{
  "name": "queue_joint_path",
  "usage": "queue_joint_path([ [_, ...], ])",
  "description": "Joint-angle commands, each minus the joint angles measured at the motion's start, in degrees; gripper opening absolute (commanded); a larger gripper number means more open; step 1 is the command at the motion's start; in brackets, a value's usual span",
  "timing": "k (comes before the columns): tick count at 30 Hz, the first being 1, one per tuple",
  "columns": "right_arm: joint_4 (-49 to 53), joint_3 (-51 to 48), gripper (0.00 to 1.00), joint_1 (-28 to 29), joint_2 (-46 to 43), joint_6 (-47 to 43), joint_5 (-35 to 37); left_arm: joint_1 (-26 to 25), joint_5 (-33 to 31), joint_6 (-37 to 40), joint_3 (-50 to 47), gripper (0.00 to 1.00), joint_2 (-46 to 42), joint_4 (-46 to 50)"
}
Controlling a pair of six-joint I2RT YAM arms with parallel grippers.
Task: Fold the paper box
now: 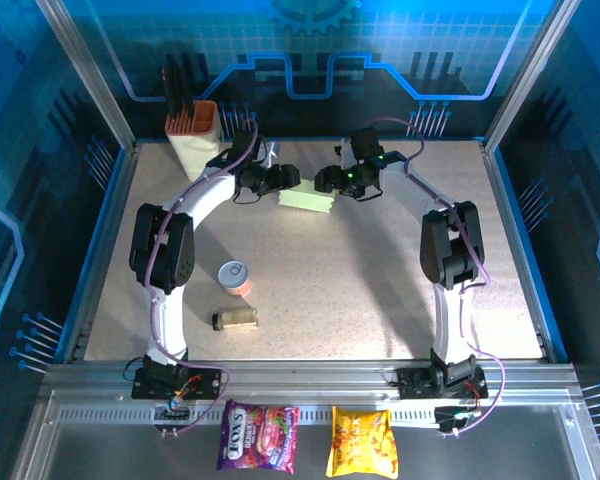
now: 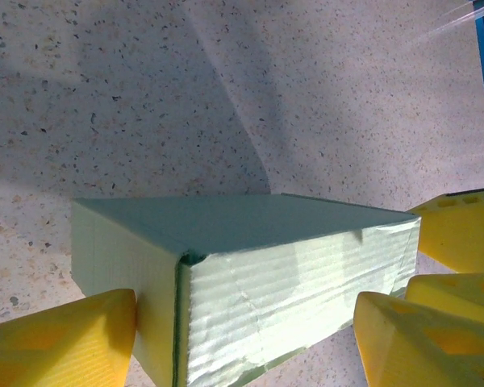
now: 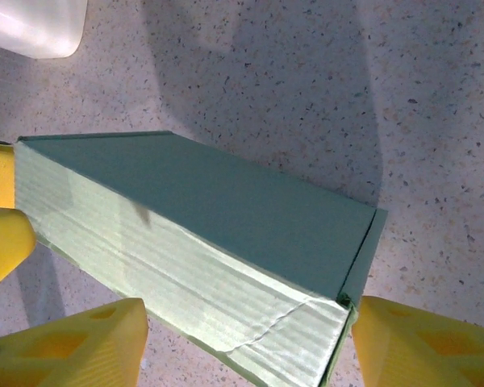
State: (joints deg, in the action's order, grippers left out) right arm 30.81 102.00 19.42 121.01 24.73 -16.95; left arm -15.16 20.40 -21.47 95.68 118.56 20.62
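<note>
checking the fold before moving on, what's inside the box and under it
The box looks folded shut on every side that shows, so its inside is hidden. It seems to be held up off the table. Speckled tabletop shows around it, but the patch beneath is covered.

Bright overhead light falls on the speckled beige tabletop (image 1: 360,290), where the arms cast soft shadows. The glowing blue enclosure walls (image 1: 40,200) are dimmer. In the wrist views, the pale light-green card box (image 2: 290,290) shows glaring striped banding on its side and a shadowed, dark teal top. The near yellow plastic fingertips (image 2: 56,343) are slightly blurred.
</note>
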Motion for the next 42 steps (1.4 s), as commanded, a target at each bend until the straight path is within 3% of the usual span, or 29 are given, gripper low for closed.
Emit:
queue_joint_path([
  [1, -2.14, -1.52, 0.69, 2.63, -1.06, -1.97, -6.6, -1.55, 6.76, 0.41, -3.22, 0.71, -1.04, -3.32],
  [12, -4.04, -14.17, 0.7, 5.51, -8.21, 1.89, -7.29, -1.87, 8.32, -2.13, -18.04, 0.71, -8.96, -6.35],
  [20, -5.63, -21.15, 0.7, 6.68, -9.58, 4.75, -4.75, -2.49, 5.5, -2.56, -24.62, 0.71, -11.69, -6.24],
  [26, -4.94, -22.68, 0.68, 6.42, -8.87, 5.75, -1.46, -2.44, 2.04, -2.66, -27.48, 0.72, -11.76, -5.86],
  [34, -3.57, -22.58, 0.7, 5.97, -7.96, 4.1, -0.89, -2.42, 2.44, -2.78, -29.87, 0.78, -14.54, -8.32],
  [42, -3.04, -21.96, 0.64, 5.46, -7.62, 4.03, 2.45, -2.17, -3.36, -1.79, -28.11, 0.74, -14.75, -5.36],
])
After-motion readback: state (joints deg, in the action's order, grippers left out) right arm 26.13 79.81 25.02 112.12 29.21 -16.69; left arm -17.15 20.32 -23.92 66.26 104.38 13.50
